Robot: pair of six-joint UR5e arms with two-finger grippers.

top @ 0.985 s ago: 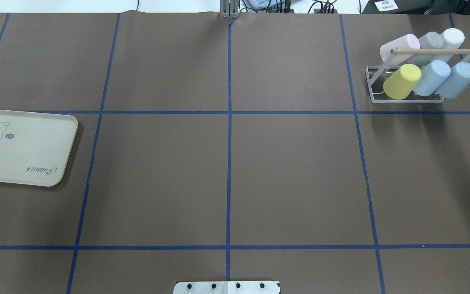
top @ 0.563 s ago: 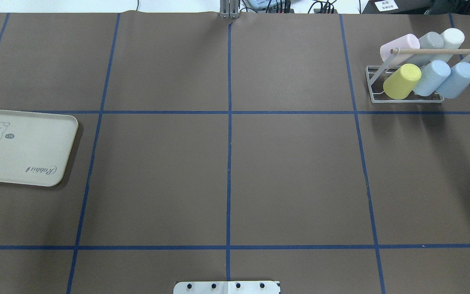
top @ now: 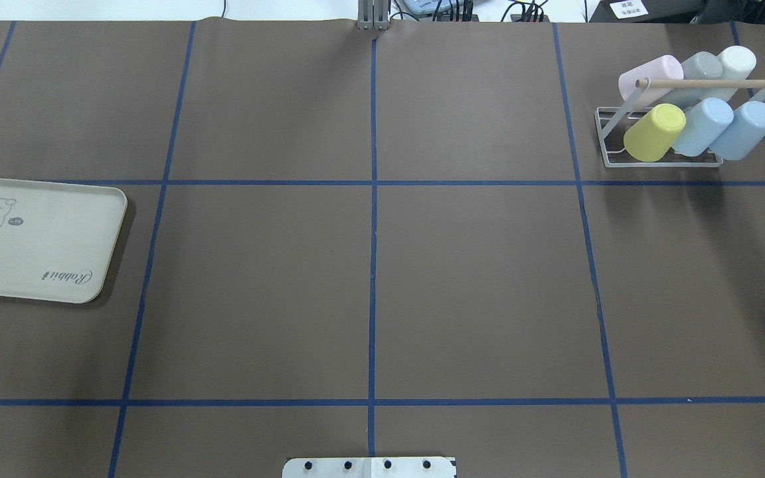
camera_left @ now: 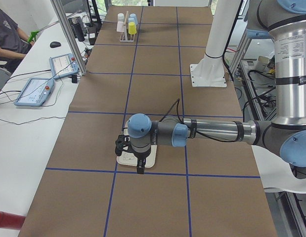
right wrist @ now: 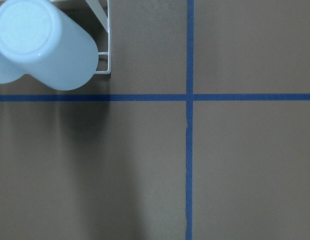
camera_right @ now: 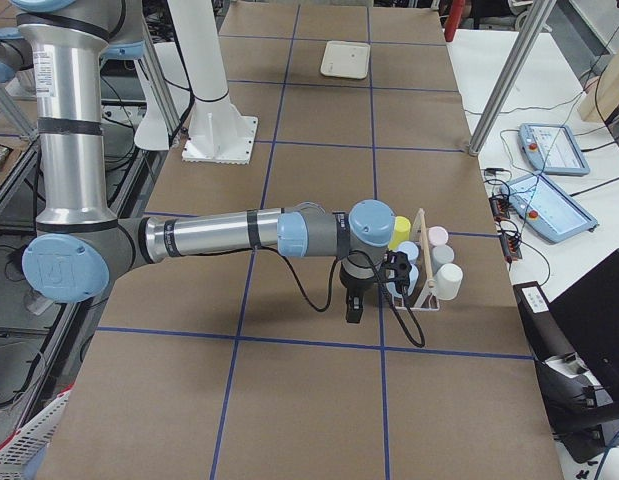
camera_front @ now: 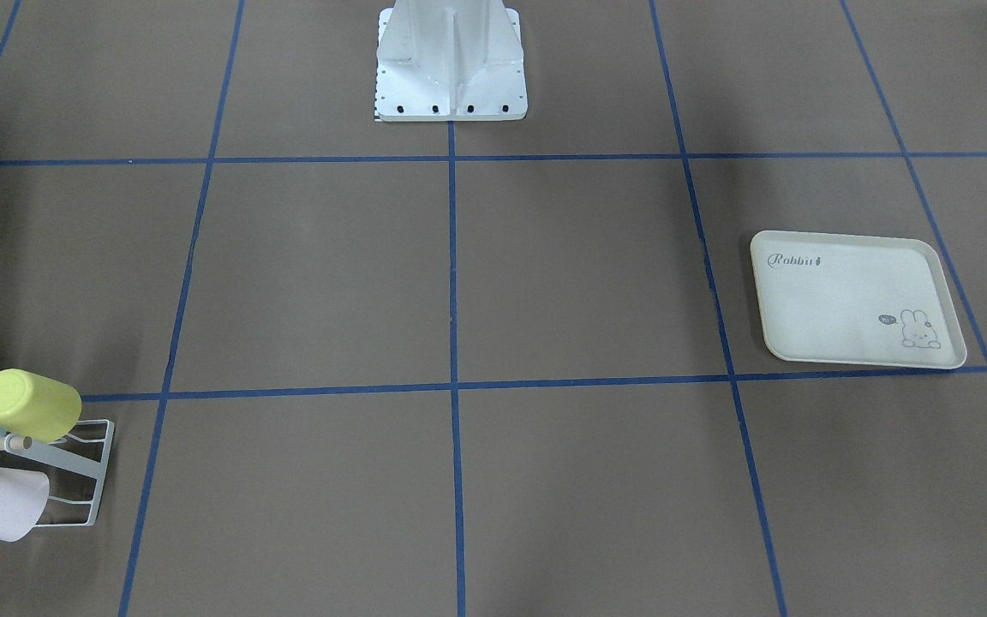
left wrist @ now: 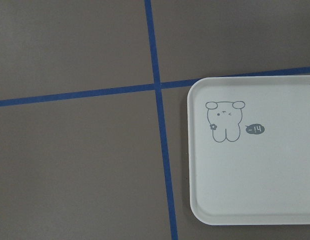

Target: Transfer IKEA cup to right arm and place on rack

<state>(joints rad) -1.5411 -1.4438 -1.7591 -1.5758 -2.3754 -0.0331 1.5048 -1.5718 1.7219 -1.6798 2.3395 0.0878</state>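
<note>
Beside our right gripper [camera_right: 353,312] the rack [top: 701,83] holds six cups [top: 655,133], and nothing on the table has moved in the last second; the task looks finished. Whether the right gripper or our left gripper [camera_left: 139,168] is clenched, we cannot tell.

from over the robot's shoulders, the only thing that shifts is the soft shadow [top: 721,212] on the table [top: 489,279] on the near side of the rack [top: 708,83]: it looks a touch paler and narrower than a second ago. the darker patch by the table's right edge thins out too, drawing toward that edge. the change is slight and hard to pin down.
</note>
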